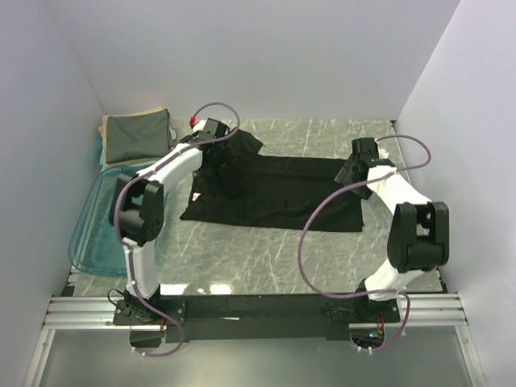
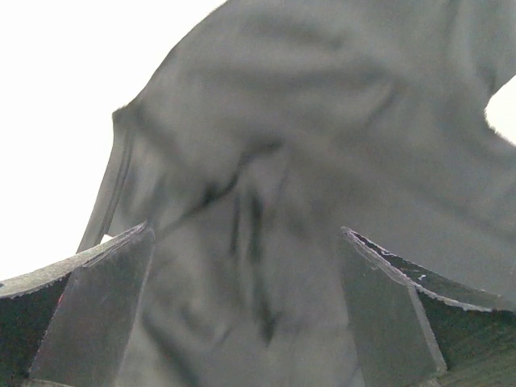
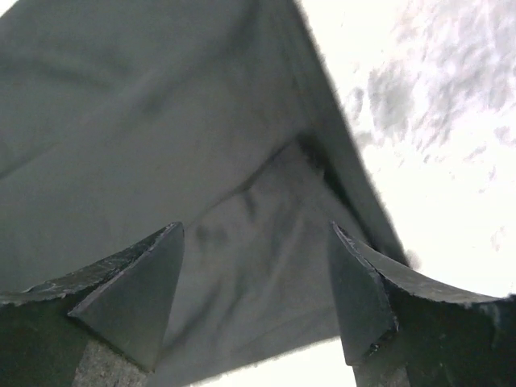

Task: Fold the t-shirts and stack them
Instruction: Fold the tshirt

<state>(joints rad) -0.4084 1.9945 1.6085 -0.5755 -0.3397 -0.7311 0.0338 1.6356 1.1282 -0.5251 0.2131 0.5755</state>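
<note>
Both grippers stand with their jaws apart and nothing clamped between them: the left gripper (image 1: 216, 133) hangs over the rumpled left end of the black t-shirt (image 1: 274, 189), and the right gripper (image 1: 357, 161) over its right end. The shirt lies stretched across the middle of the table (image 1: 266, 258) as a long band, well apart from the folded shirts (image 1: 135, 135), grey-green on beige, that sit at the far left corner by the blue tub (image 1: 85, 234). From the wrist views the cloth fills the space just beyond each pair of fingers (image 2: 105, 306), so the likeliest trouble is a snag: if either arm lifts away at a slant, a fingertip could catch a crease and drag the layer open. The left end looks bunched and wrinkled, and a fold made over that lump would probably come out crooked or thick on one side. At the right end the edge shows one layer lying over another, and a pinch there might take only the top layer, leaving the lower one behind. Uneven pull between the arms could also skew the band across the table.
</note>
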